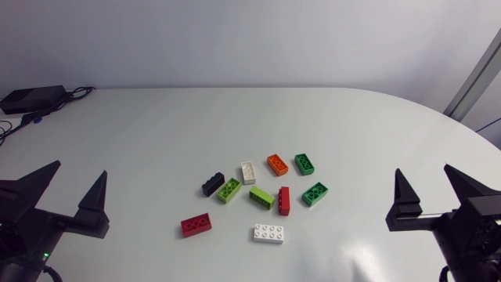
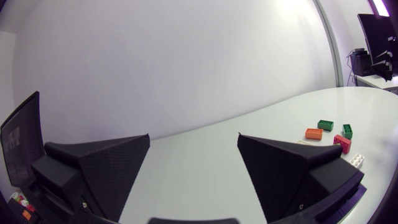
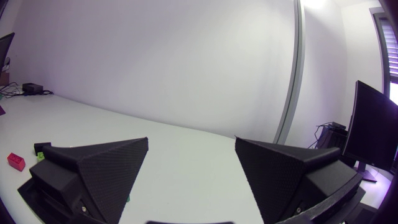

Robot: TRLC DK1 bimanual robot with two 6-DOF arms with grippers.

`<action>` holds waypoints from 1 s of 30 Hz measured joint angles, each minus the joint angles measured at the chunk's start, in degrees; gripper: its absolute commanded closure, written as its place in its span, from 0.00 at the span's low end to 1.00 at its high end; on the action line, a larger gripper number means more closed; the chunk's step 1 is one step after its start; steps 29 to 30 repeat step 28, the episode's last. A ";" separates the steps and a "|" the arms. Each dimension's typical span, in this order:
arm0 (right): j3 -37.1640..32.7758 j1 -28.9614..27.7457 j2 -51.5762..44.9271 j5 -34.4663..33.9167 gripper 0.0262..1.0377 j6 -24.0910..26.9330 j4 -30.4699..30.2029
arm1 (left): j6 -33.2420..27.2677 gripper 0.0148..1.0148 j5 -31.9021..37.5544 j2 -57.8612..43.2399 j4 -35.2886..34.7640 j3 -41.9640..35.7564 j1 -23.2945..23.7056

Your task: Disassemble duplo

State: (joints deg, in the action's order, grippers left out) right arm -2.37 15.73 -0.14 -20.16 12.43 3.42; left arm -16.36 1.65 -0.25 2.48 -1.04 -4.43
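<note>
Head view: ten Duplo bricks lie scattered in the middle of the table (image 1: 156, 133), between the two arms. A black brick (image 1: 212, 183) and a lime brick (image 1: 228, 189) sit touching at centre-left. A second lime brick (image 1: 262, 197) and an upright red brick (image 1: 284, 200) touch just right of them. From above I cannot tell whether either pair is still pressed together. The rest look single: a white brick (image 1: 248, 172), an orange brick (image 1: 277, 164), a dark green brick (image 1: 304, 163), a green brick (image 1: 315, 193), a second red brick (image 1: 196, 225) and a second white brick (image 1: 268, 234).

The left gripper (image 1: 78, 168) sits at the lower left and the right gripper (image 1: 423, 168) at the lower right. Both are spread wide and hold nothing. The lime-and-red pair lies inward from the right gripper, its red brick running toward the frame's bottom, and I judge that arm slightly nearer to it. The black-and-lime pair leans toward the left arm.

Left wrist view: the left gripper (image 2: 193, 135) is wide apart with bare table between its fingers. Well ahead and off to one side lie the orange brick (image 2: 313, 133), dark green brick (image 2: 325, 124), green brick (image 2: 347, 130), a red brick (image 2: 342, 143) and a white brick (image 2: 357, 160). The other bricks are hidden behind one finger.

Right wrist view: the right gripper (image 3: 191, 139) is also wide and empty. Far beyond one finger, the second red brick (image 3: 15, 160) and the black brick (image 3: 40, 147) peek out. The finger covers most of the cluster.
</note>
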 measured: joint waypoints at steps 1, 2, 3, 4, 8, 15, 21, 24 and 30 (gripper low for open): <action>0.04 -1.75 0.00 1.49 0.03 -0.11 -0.02 | 0.00 0.03 0.00 0.00 -0.13 0.00 0.00; 0.04 -4.09 0.00 3.23 0.03 -0.31 -0.09 | 0.02 0.03 0.00 0.00 -0.20 0.00 0.02; 0.09 -5.99 0.00 4.57 0.03 -0.57 -0.20 | 0.02 0.03 -0.02 0.00 -0.20 0.00 0.13; 0.15 -7.78 0.00 6.29 0.03 -0.72 -0.24 | 0.09 0.03 0.00 0.00 -0.20 0.00 0.35; 0.26 -16.57 0.00 15.02 0.03 -2.67 -1.57 | 0.72 0.03 -0.02 0.00 -0.26 0.00 1.14; 0.26 -20.24 0.00 20.22 0.03 -5.20 -2.60 | 1.03 0.03 -0.02 0.00 -2.36 0.00 1.51; 0.26 -20.24 0.00 20.22 0.03 -5.44 -2.60 | 1.05 0.03 -0.02 0.00 -2.71 0.00 2.78; 0.26 -20.41 0.00 20.22 0.03 -5.42 -2.60 | 1.03 0.03 -0.04 0.00 -2.71 0.00 3.61; 0.26 -20.94 0.00 20.20 0.03 -5.44 -2.60 | 1.03 0.03 -0.02 0.00 -2.71 0.00 5.60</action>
